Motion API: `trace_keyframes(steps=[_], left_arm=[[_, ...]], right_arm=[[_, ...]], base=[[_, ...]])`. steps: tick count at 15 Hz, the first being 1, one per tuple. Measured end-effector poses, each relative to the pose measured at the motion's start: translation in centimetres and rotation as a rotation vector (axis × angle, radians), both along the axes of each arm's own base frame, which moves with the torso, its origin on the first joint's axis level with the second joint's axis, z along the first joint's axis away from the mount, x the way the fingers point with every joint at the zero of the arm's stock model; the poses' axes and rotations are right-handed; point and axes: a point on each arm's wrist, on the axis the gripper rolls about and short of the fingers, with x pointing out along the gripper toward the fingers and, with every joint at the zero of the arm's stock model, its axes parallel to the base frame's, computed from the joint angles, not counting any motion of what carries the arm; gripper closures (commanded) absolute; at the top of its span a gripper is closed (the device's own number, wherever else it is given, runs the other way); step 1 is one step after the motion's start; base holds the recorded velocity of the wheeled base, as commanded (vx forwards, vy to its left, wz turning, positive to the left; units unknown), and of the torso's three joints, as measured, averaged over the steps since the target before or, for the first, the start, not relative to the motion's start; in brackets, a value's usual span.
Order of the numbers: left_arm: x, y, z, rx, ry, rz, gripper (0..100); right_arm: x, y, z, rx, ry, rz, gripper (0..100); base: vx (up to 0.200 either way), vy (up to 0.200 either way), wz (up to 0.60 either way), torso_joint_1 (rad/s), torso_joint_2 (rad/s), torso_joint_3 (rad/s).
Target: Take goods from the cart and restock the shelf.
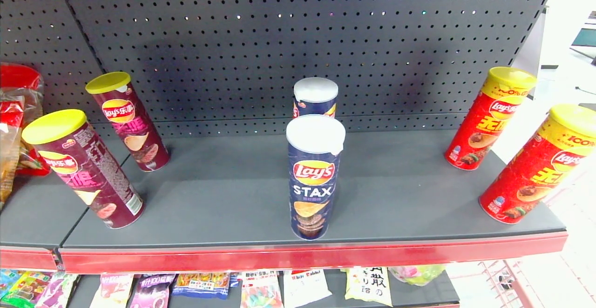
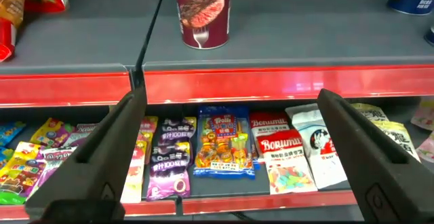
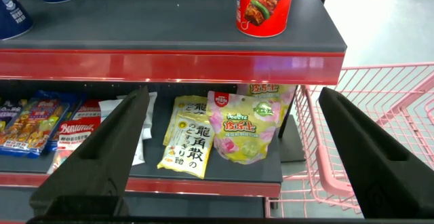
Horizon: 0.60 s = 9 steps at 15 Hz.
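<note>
Presently the left end effector [image 2: 230, 96] and right end effector [image 3: 234, 94] hang released and empty before the shelf [image 1: 223, 196]. The cart [image 3: 386, 67] stands at its right end. Best turn there, grasp goods mid-body, and fill gaps between the cans [image 1: 313, 177].

This was a shop: a grey metal shelf [image 1: 223, 191] with a red front rail [image 1: 326, 254] and perforated back panel [image 1: 298, 42] carried tall cylindrical crisp cans [image 1: 313, 177], bright plastic snack packets [image 2: 224, 142] lay beneath, and a pink wire cart [image 3: 400, 95] stood alongside.
</note>
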Motion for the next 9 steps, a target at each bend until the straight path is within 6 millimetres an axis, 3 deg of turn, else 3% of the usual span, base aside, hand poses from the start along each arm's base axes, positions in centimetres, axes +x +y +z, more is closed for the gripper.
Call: trace_keyframes(steps=[9], left_arm=[[0.00,0.00,0.00,0.000,0.000,0.000,0]], right_arm=[[0.10,0.05,0.08,-0.004,0.009,0.039,0]], base=[[0.000,0.000,0.00,0.000,0.00,0.000]])
